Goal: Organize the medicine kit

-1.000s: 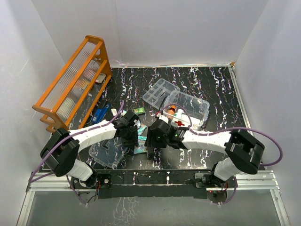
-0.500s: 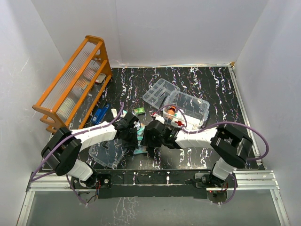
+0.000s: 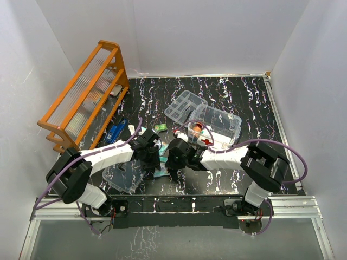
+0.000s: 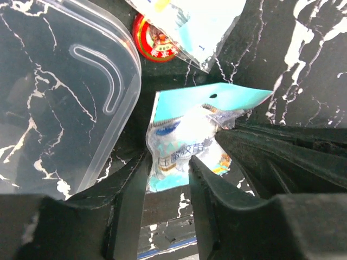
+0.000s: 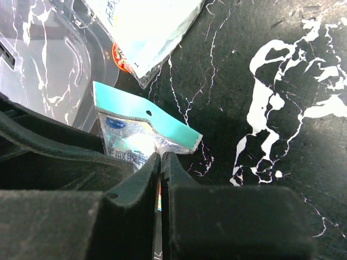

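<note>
A small teal-and-clear medicine packet hangs between both grippers just above the table. My left gripper is open around its lower end, one finger on each side. My right gripper is shut flat on the packet's crinkled edge. In the top view the two grippers meet tip to tip at the front centre, and the packet peeks out between them. The clear kit box, with a small bottle inside, and the clear compartmented tray sit behind them. The clear lid lies at the front left.
A round red tin and a larger white-and-teal packet lie just beyond the held packet. The orange wooden rack stands at the back left. A blue item and a small green item lie on the table.
My right gripper has moved left to meet the left gripper at the packet. The left gripper has shifted slightly forward.
</note>
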{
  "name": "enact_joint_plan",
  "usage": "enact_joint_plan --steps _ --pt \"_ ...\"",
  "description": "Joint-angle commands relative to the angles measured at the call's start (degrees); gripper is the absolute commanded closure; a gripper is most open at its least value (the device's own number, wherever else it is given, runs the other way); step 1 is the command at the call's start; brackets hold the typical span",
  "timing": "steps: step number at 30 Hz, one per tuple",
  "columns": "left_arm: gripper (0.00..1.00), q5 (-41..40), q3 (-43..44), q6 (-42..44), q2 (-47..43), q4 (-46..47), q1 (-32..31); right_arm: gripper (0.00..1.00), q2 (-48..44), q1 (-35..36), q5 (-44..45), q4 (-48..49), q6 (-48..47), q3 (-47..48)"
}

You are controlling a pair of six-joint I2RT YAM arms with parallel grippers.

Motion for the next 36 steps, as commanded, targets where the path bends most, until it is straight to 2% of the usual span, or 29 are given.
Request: enact_joint_plan --steps 1,5,14,19,27,33,36 --pt "0.59 2.4 0.8 2.0 -5.5 0.1 -0.3 1.00 -2.8 0.2 4.5 -6.0 -3.5 2.4" --pt "0.44 2.3 2.3 5.3 -12.1 -0.4 0.2 1.00 -8.9 0.2 7.8 -10.2 -4.8 4.2" --pt "0.40 -2.0 6.6 8.2 -23.2 -3.4 3.2 1.00 -22.3 -3.7 16.0 -22.3 -5.2 9.1" --pt "0.38 -3.4 6.7 9.3 -27.1 -2.2 3.5 1.00 -27.7 -11.3 18.9 -29.7 -10.8 13.8" --pt "0.36 -8.1 3.6 8.5 -31.8 -3.1 3.6 1.00 -29.6 -26.9 19.6 -40.1 -19.3 20.2" --pt "0.36 -15.3 2.3 10.9 -35.0 -7.0 3.6 1.00 -28.5 -34.9 17.5 -42.7 -24.3 20.3" --pt "0.36 -16.3 0.6 12.1 -37.1 -7.5 3.5 1.00 -26.1 -37.7 14.4 -42.7 -26.5 20.1"
